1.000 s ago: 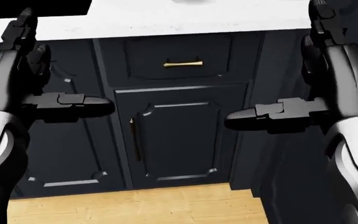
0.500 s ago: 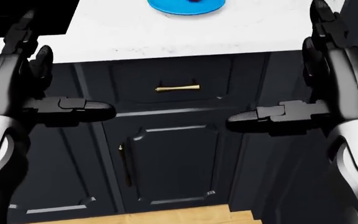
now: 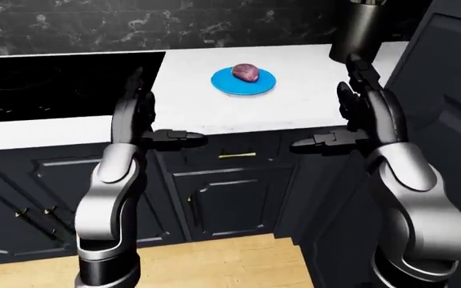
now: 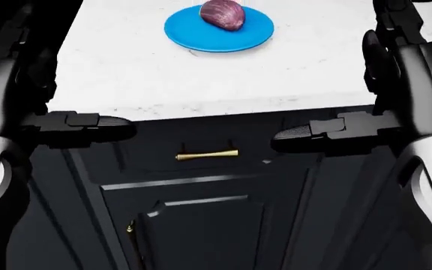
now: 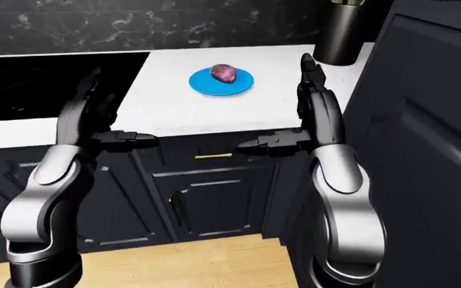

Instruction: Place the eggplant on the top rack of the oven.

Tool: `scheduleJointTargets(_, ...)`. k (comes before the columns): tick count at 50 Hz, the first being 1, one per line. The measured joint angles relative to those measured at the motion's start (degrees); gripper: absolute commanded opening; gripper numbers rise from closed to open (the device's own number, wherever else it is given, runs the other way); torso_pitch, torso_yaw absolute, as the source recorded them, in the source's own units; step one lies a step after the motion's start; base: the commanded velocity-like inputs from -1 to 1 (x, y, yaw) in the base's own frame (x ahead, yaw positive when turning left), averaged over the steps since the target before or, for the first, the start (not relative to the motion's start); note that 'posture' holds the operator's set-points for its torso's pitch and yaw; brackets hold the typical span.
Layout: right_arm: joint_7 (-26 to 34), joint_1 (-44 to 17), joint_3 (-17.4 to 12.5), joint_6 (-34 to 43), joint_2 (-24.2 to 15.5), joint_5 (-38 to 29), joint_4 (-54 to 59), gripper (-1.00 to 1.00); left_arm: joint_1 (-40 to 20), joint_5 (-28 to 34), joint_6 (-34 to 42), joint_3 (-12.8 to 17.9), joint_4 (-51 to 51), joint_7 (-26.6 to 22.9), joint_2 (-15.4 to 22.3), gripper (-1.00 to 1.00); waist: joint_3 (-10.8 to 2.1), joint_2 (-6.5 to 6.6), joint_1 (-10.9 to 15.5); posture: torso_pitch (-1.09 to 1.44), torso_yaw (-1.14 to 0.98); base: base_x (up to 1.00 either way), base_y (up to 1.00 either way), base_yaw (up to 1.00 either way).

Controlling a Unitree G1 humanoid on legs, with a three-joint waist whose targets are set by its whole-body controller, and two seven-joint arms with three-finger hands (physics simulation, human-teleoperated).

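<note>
A purple eggplant (image 3: 246,72) lies on a blue plate (image 3: 222,81), which rests on the white counter (image 3: 310,102). In the head view the eggplant (image 4: 223,14) is at the top edge. Both hands hang in the air on my side of the counter edge, well short of the plate. My left hand (image 3: 157,120) is open, fingers up and thumb pointing inward. My right hand (image 3: 344,117) mirrors it, open and holding nothing. No oven shows in these views.
A black cooktop (image 3: 62,84) fills the counter to the left of the plate. A dark cylinder (image 3: 363,30) stands at the counter's top right. A tall dark cabinet (image 3: 455,120) walls off the right. Below are a brass-handled drawer (image 3: 237,155) and wooden floor (image 3: 214,264).
I have moved forward toward the counter: the cabinet front slid down and the counter, plate and eggplant came into the picture. Both hands keep their open pose.
</note>
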Motion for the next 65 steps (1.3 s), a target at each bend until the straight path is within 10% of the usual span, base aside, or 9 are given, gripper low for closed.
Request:
scheduleJointTargets(3,-0.38,0.75,-0.29,0.99,0.07,-0.25,0.76,1.0,0.27,-0.48,0.86,-0.86,0.72,-0.38,-0.22,1.0,0.35,-0.59,-0.68,0.0,0.0,0.34,-0.05,0.0)
scheduleJointTargets(12,-0.57,0.23,-0.27,-0.31,-0.11,0.18,-0.41,1.0,-1.04,-0.33,0.5,-0.03,-1.13,0.1,0.26,1.0,-0.52,5.49,-1.73,0.0,0.0,0.34,-0.05,0.0)
scheduleJointTargets(16,-0.17,0.68,1.51,0.49,0.45,0.69,0.28,1.0,0.62,-0.12,1.38,1.24,-0.53,0.29,0.66,1.0,0.54,5.91,-0.44,0.0,0.0,0.3,-0.05,0.0)
scheduleJointTargets(27,0.15,-0.61,0.46,0.31,-0.22,0.64,-0.81,1.0,-1.43,-0.06,1.13,0.74,-1.16,0.29,0.87,1.0,-1.22,-0.35,0.53,0.0,0.0,0.26,-0.09,0.0)
scheduleJointTargets(38,-0.07,-1.2,-0.34,0.76,-0.78,0.85,-0.05,1.0,-1.42,-0.12,1.34,-0.08,-0.72,-0.11,0.18,1.0,0.91,1.29,-1.1,0.0,0.0,0.08,-0.08,0.0)
scheduleJointTargets(48,-0.06,-1.27,1.24,2.03,0.0,1.96,0.86,1.0,-0.1,0.22,2.79,0.96,0.51,0.35,0.38,1.0,-0.93,4.53,0.39,0.0,0.0,0.02,-0.05,0.0)
scheduleJointTargets(55,-0.78,-1.94,-0.66,0.65,-0.69,1.65,-1.98,1.0,-2.5,-0.05,0.66,0.22,-2.83,0.1,0.44,1.0,-0.4,-0.13,0.91,0.0,0.0,0.02,-0.01,0.0)
scheduleJointTargets(61,-1.48,-1.03,-0.91,2.19,-0.45,2.02,0.73,1.0,-0.81,-0.7,2.97,-0.64,-0.55,-0.34,-0.02,1.0,0.35,3.15,-0.07,0.0,0.0,0.0,0.0,0.0)
scheduleJointTargets(65,-1.49,-1.16,-0.37,2.26,-0.39,2.67,0.1,1.0,-1.07,-0.44,2.73,0.24,-1.14,-0.16,0.42,1.0,-0.1,2.85,-0.35,0.0,0.0,0.0,0.0,0.0)
